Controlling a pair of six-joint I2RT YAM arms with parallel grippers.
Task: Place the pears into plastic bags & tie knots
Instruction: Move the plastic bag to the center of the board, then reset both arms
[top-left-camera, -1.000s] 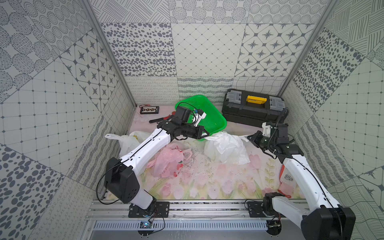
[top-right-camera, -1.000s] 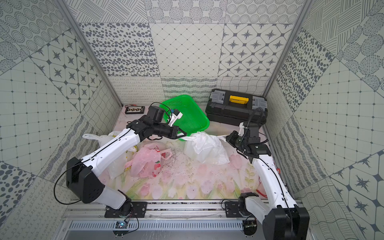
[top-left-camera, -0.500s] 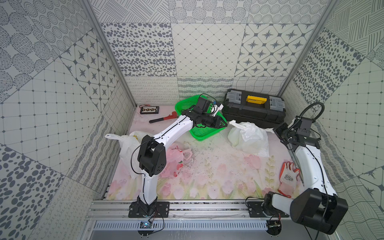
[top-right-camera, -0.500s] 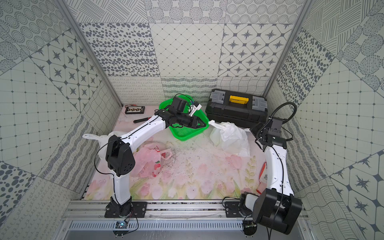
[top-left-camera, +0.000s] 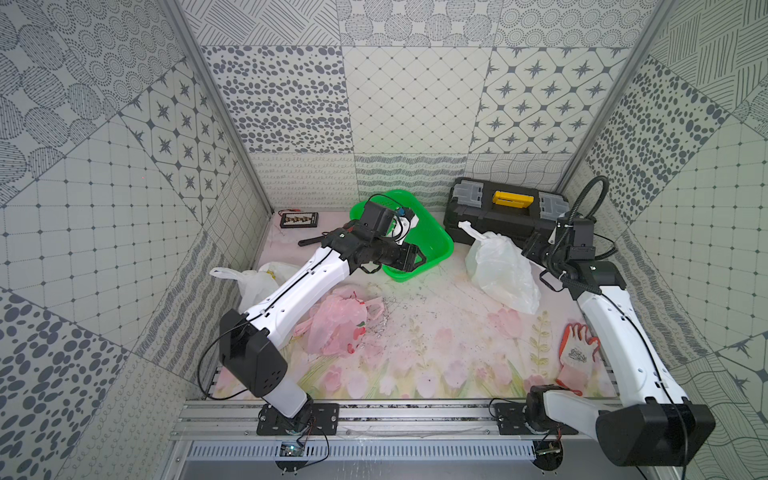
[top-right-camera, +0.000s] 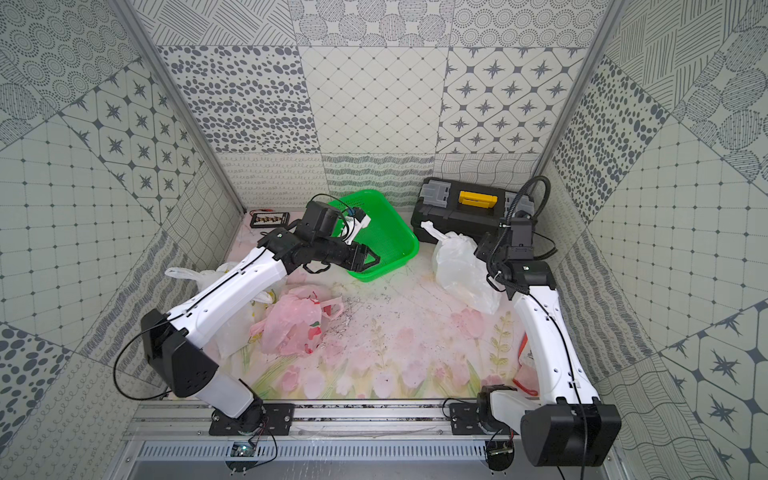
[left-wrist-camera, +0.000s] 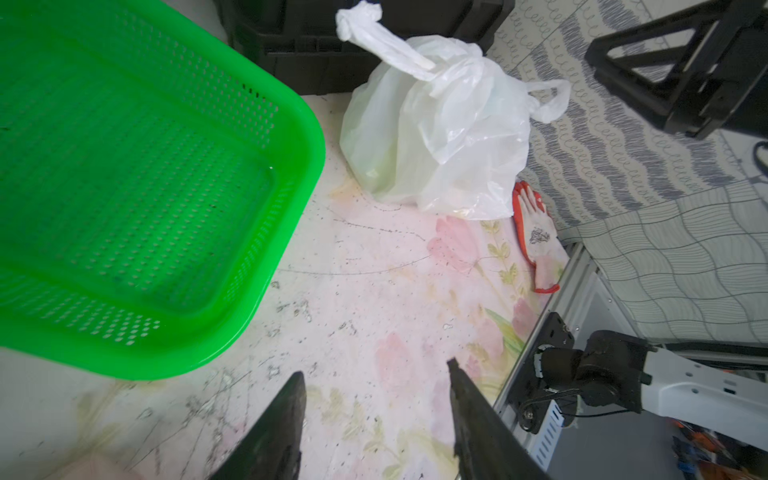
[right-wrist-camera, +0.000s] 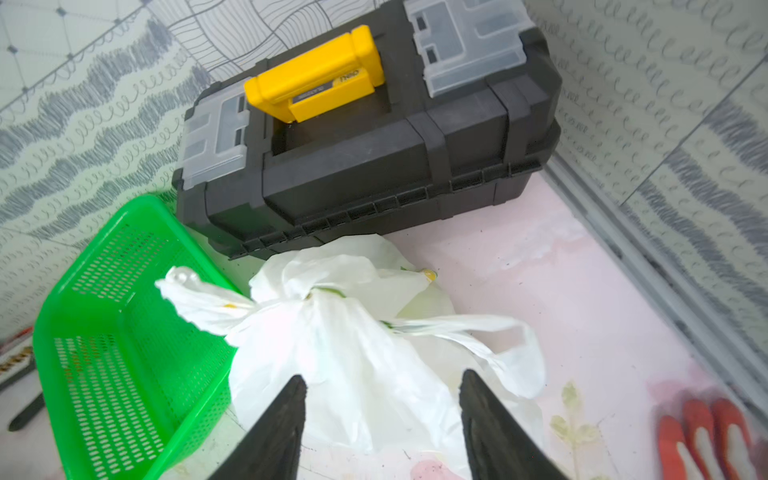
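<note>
Right wrist view: my right gripper (right-wrist-camera: 382, 374) has let go, jaws apart with nothing between them, over the knotted white translucent plastic bag (right-wrist-camera: 353, 353). A second ago both grippers pinched that bag mid-table; now it sits just before the closed black plastic toolbox with the yellow handle (top-left-camera: 498, 216). My left gripper (left-wrist-camera: 376, 370) is spread too, holding nothing, beside the green perforated plastic basket (left-wrist-camera: 316, 158), its mesh floor bare. Pale greenish pears (left-wrist-camera: 372, 158) show dimly through the white bag. A bulging pink bag with red prints (top-left-camera: 336, 324) and a lemon-printed white bag (top-left-camera: 259, 282) lie by my left arm.
</note>
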